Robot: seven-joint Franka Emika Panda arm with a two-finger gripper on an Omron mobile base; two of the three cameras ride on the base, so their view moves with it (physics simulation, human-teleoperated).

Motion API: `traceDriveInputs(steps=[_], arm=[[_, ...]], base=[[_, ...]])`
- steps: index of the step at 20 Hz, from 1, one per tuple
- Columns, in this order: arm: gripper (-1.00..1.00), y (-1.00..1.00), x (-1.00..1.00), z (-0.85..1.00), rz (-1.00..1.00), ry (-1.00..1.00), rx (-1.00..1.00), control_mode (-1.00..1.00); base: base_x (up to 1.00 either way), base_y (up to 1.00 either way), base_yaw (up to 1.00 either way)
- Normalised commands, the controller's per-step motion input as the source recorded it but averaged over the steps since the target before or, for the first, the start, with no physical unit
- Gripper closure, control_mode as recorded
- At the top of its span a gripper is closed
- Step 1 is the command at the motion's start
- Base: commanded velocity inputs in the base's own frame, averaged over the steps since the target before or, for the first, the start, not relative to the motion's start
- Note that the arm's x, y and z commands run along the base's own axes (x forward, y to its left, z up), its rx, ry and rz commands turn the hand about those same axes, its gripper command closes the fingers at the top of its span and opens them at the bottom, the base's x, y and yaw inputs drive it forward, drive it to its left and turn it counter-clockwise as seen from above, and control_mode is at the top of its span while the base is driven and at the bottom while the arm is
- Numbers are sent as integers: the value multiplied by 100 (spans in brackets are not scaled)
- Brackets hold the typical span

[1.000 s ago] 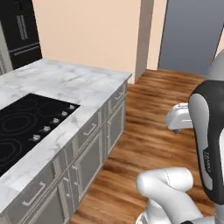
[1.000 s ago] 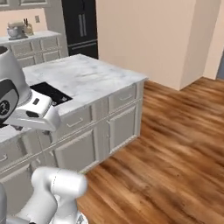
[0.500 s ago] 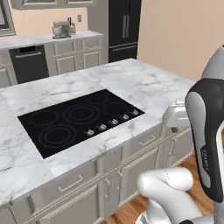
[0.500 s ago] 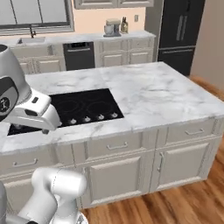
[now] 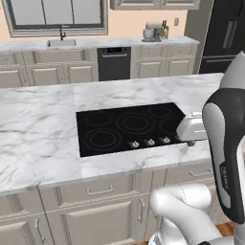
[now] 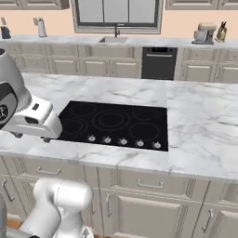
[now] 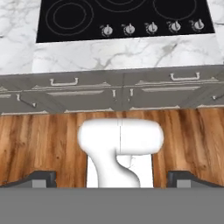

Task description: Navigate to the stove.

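The stove [image 5: 131,125] sits in the marble table [image 5: 38,129] directly before me. My claw [image 7: 112,177] stands apart, empty. If I drive closer, the base may hit the cabinets.

Marble-topped grey island [image 5: 38,139], wood floor [image 7: 39,144], far counter [image 6: 93,44] beneath a window [image 5: 55,14], peach walls.

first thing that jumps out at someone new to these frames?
The flat black stove set in the white marble island counter, its row of silver knobs along the near edge, directly ahead of the base. Next, the robot's white and dark arm looming at the right of the left base view. Behind, a black dishwasher panel breaks the grey cabinet row under the window.
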Motion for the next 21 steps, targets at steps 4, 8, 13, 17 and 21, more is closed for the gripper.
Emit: traceDriveInputs(steps=[4, 8, 13, 17, 21], arm=[[-100, 0, 0, 0, 0, 0, 0, 100], [-100, 0, 0, 0, 0, 0, 0, 100], [-100, 0, 0, 0, 0, 0, 0, 100], [-100, 0, 0, 0, 0, 0, 0, 100], [-100, 0, 0, 0, 0, 0, 0, 100]], base=[[64, -76, 34], [68, -13, 28], [57, 0, -4], [51, 1, -16], [71, 7, -13]])
